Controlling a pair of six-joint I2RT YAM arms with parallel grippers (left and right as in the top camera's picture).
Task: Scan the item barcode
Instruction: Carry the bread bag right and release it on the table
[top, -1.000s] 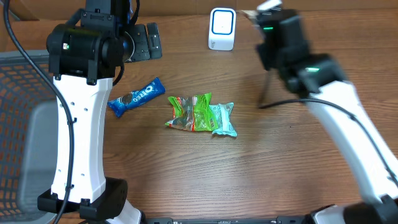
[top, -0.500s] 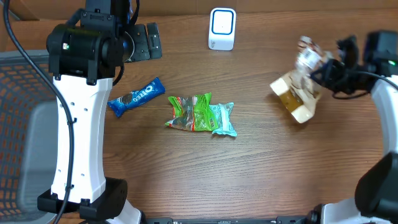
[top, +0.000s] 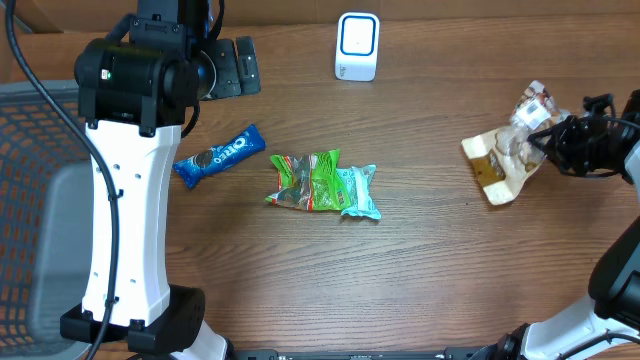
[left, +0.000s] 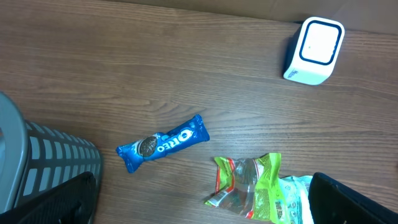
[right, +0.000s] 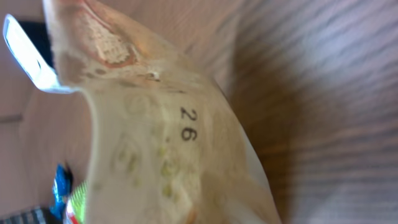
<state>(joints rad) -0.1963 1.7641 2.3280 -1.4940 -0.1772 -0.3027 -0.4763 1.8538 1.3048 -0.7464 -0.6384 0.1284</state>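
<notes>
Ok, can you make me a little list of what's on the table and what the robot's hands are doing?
right gripper: shut on the tan bag, at the right side
left gripper: open, holding nothing
scanner: white and blue, standing at the back, nothing in front of it
Oreo pack: lying flat, left of the middle
green bags: in the middle, apart from the Oreo pack
basket: grey, far left
</notes>
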